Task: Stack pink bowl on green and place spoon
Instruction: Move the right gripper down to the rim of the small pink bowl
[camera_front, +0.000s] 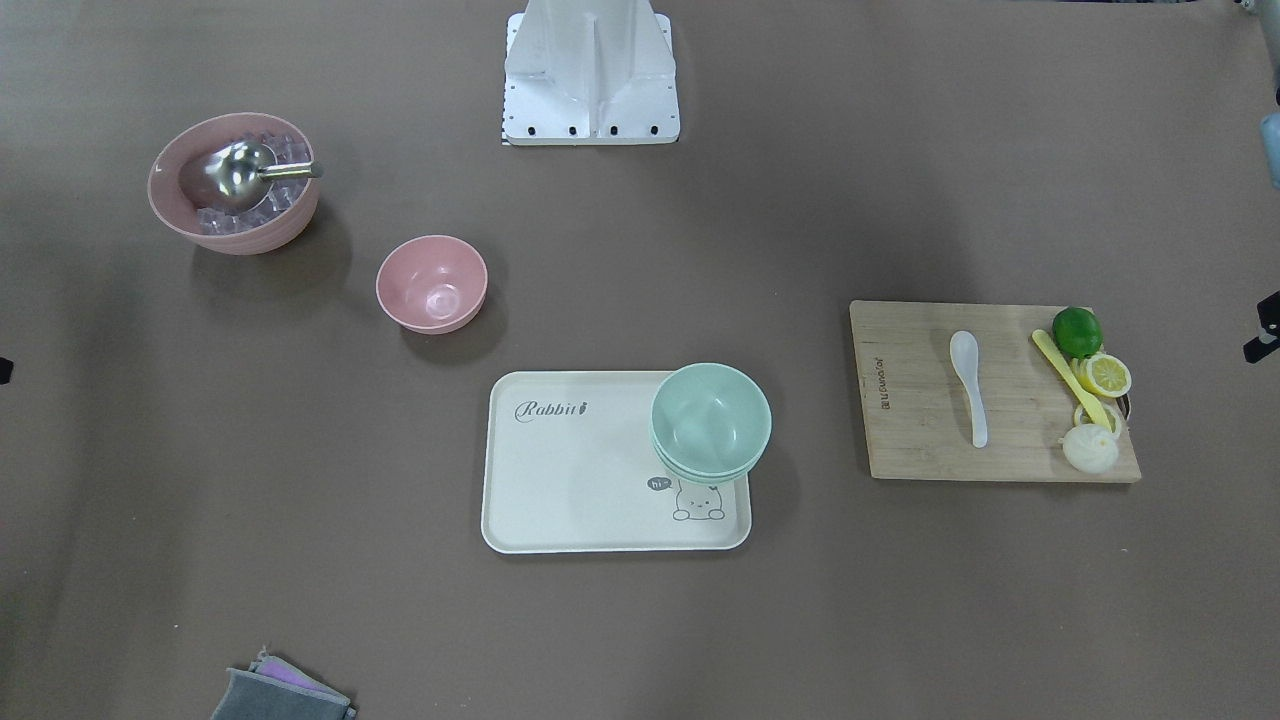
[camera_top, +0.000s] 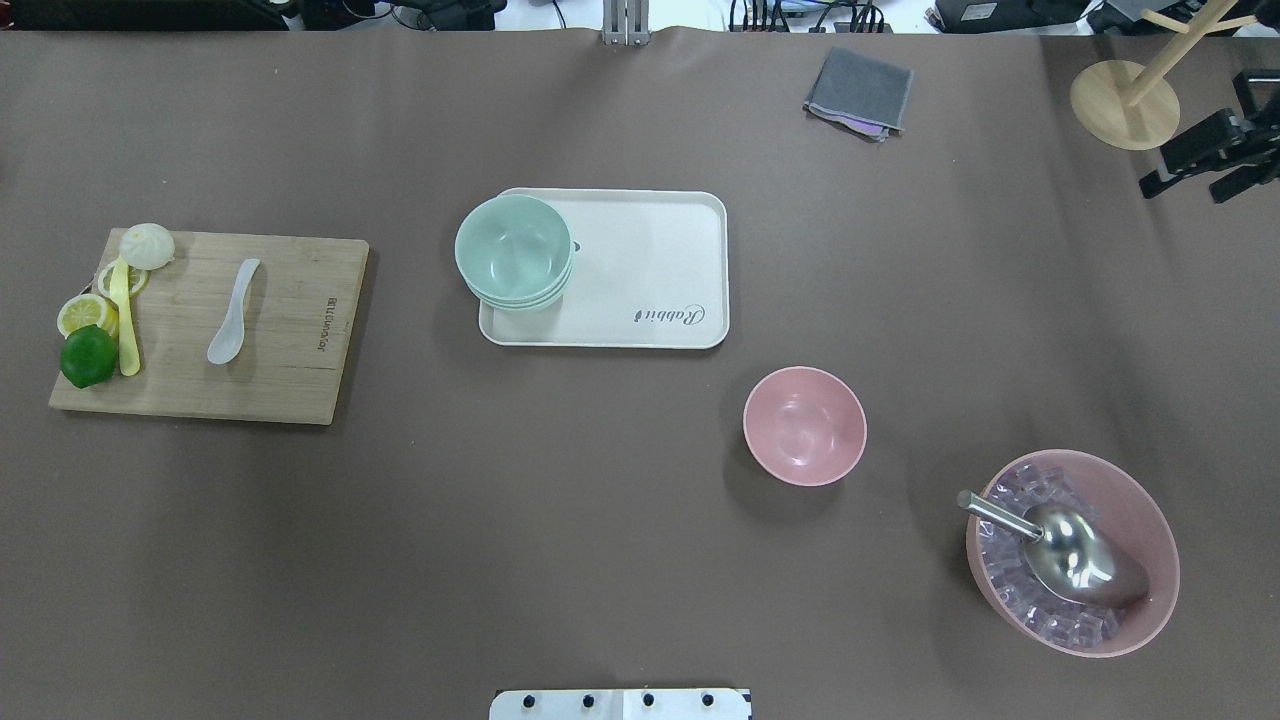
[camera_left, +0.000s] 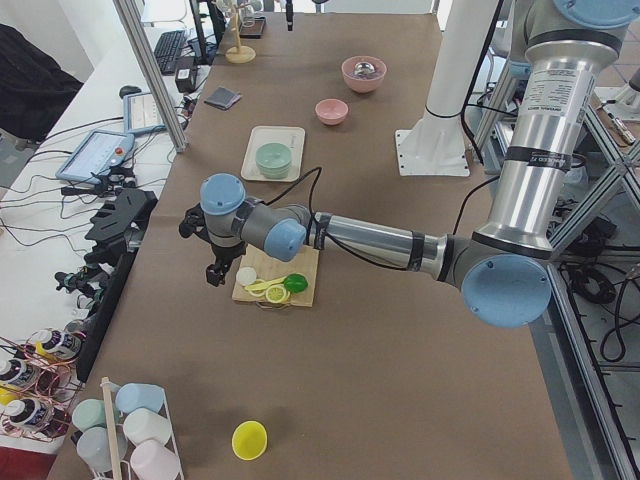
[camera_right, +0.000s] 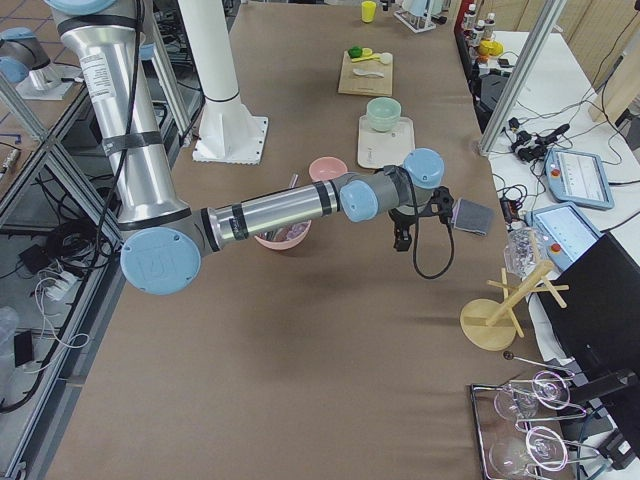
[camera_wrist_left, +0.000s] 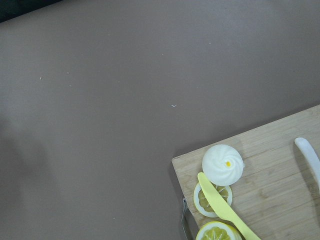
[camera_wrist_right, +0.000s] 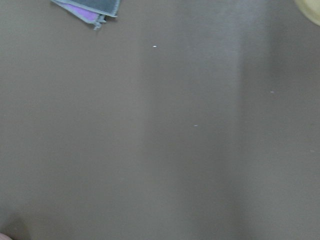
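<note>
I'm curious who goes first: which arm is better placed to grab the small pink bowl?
Right, probably. The pink bowl lies on the robot's right half of the table, while the left arm hovers by the cutting board at the far end.

Overhead: behind the robot, looking steeply down; cutting board (camera_top: 280, 370) at frame left.
Front-facing: opposite side, mirrored; same board at right, robot base (camera_front: 590, 100) at top.
Side views: high at the ends of the table (camera_left: 400, 380), far back, looking lengthwise.
Left wrist: close over the board's corner, white spoon (camera_wrist_left: 307, 152) at right edge.
Right wrist: close over the table, cloth (camera_wrist_right: 92, 7) upper left.
</note>
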